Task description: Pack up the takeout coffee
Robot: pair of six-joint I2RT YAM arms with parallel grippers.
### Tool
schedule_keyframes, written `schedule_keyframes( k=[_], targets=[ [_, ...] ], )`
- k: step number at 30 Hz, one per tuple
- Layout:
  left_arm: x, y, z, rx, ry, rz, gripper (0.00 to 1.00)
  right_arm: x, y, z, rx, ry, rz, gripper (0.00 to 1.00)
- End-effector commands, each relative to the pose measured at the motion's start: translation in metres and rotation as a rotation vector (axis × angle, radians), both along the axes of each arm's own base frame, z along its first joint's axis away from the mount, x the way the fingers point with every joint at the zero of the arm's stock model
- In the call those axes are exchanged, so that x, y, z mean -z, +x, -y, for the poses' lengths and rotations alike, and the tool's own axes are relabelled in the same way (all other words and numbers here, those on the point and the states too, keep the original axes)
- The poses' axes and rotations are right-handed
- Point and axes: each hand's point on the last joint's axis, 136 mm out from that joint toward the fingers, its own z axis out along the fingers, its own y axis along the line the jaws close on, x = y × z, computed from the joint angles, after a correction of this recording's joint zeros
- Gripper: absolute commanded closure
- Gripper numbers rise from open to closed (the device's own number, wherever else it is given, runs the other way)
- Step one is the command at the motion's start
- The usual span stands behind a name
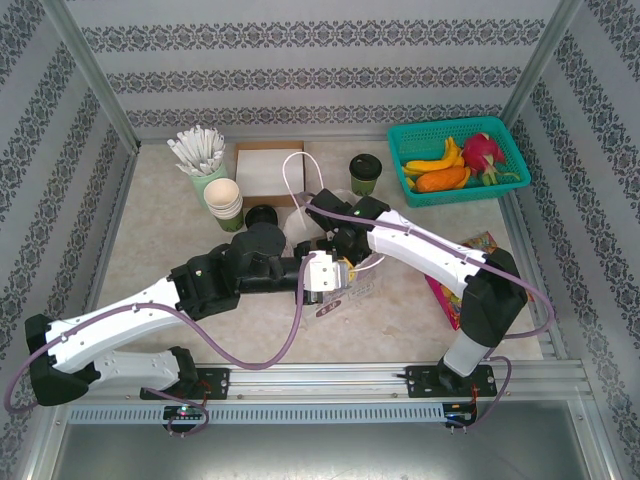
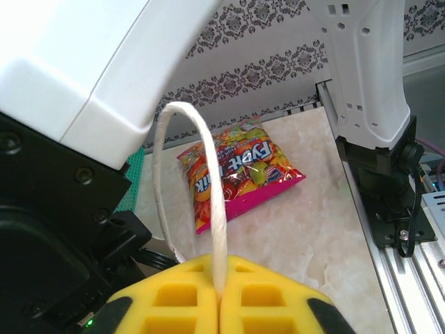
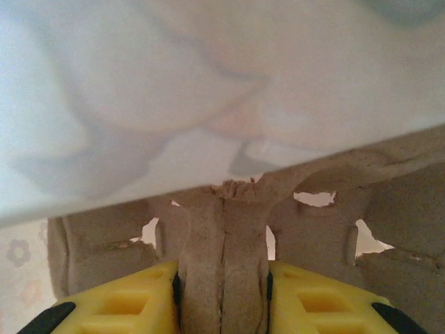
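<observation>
Yellow left jaws pinching white cord (image 2: 215, 209), right jaws clamping tan paper (image 3: 222, 250)

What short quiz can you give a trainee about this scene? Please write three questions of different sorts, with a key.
1. True or false: the takeout coffee already sits inside the bag.
2. What does the left pincer clamp? A: the white cord handle. B: the snack packet. C: a black lid.
3. Name in one word what lies in the green basket.

Key
1. False: it stands outside the bag, beside the green basket.
2. A.
3. Fruit.
</observation>
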Motion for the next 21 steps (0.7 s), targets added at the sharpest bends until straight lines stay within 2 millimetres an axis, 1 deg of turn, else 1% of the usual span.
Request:
schedule_keyframes(
  k=[1,3,5,8,10,12,13,15,17,19,21],
  targets=[
    [-0.011,0.000,-0.008,-0.038,0.002,-0.019,0.52,0.008,-0.003,0.004,0.005,-0.034,0.016,0.65],
    [-0.013,0.005,-0.023,-0.084,-0.007,-0.057,0.38,0.004,-0.003,0.002,0.005,-0.018,0.030,0.65],
    [-0.015,0.012,-0.042,-0.141,-0.052,-0.104,0.30,0.001,-0.002,0.002,0.000,-0.009,0.041,0.66],
    [-0.016,0.029,-0.077,-0.276,-0.143,-0.188,0.22,-0.001,-0.002,0.002,-0.010,-0.007,0.053,0.66],
    [-0.014,0.051,-0.105,-0.435,-0.192,-0.237,0.19,-0.001,-0.002,0.002,-0.016,-0.006,0.055,0.66],
    [-0.011,0.072,-0.131,-0.594,-0.222,-0.299,0.18,0.000,-0.002,0.001,-0.020,-0.004,0.058,0.66],
    [-0.008,0.083,-0.144,-0.671,-0.239,-0.359,0.18,0.000,-0.002,0.000,-0.023,-0.003,0.058,0.66],
    [-0.006,0.103,-0.164,-0.781,-0.280,-0.474,0.25,0.000,-0.002,-0.001,-0.028,-0.001,0.058,0.66],
    [-0.002,0.117,-0.172,-0.832,-0.311,-0.565,0.29,0.000,-0.001,-0.002,-0.032,0.001,0.061,0.66],
    [0.001,0.127,-0.170,-0.826,-0.307,-0.632,0.30,0.001,0.000,-0.003,-0.033,0.003,0.066,0.66],
    [0.004,0.139,-0.163,-0.810,-0.292,-0.680,0.30,0.001,0.001,-0.004,-0.030,0.008,0.070,0.66]
  ],
)
